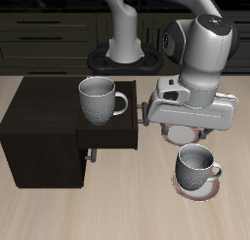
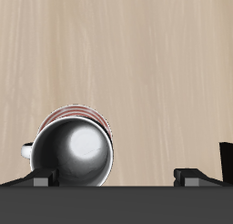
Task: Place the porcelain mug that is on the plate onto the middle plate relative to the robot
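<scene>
The porcelain mug, grey-white and speckled, stands upright on the plate near the table's front edge. My gripper hangs above and slightly behind it, open and empty. In the wrist view the mug shows from above with its handle to one side. The plate's ringed rim peeks out beyond it. The mug lies nearer one fingertip than the midpoint of the gripper. A second like plate shows partly under my hand. I cannot tell whether it is the middle plate. The third plate is hidden.
A dark wooden cabinet stands beside the gripper, with its top drawer pulled out. A near-identical, bigger-looking mug stands in the drawer. The robot's base is at the back.
</scene>
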Robot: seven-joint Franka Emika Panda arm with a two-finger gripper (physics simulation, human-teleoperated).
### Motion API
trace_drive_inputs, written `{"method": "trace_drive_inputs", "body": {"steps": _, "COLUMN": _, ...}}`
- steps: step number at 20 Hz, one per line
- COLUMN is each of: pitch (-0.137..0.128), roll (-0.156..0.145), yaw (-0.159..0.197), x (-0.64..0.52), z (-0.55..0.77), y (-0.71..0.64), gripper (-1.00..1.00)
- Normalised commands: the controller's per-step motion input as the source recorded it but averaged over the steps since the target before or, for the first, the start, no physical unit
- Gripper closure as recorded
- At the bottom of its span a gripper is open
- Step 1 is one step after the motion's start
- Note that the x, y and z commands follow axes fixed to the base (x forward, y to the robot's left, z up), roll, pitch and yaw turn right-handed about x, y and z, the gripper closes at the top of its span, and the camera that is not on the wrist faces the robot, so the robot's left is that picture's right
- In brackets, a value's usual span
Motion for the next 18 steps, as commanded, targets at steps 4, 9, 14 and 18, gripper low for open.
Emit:
{"method": "trace_drive_inputs", "body": {"steps": 4, "pitch": 0.000, "roll": -0.007, "yaw": -0.016, "x": -0.03, "z": -0.40, "y": -0.01, "gripper": -1.00}}
{"method": "trace_drive_inputs", "body": {"steps": 9, "pitch": 0.034, "roll": 0.013, "yaw": 0.001, "x": -0.06, "z": -0.51, "y": 0.07, "gripper": -1.00}}
{"method": "trace_drive_inputs", "body": {"steps": 14, "pitch": 0.035, "roll": -0.036, "yaw": -0.045, "x": 0.05, "z": -0.29, "y": -0.18, "gripper": -1.00}}
{"method": "trace_drive_inputs", "body": {"steps": 18, "pitch": 0.044, "roll": 0.025, "yaw": -0.007, "x": 0.04, "z": -0.25, "y": -0.07, "gripper": 1.00}}
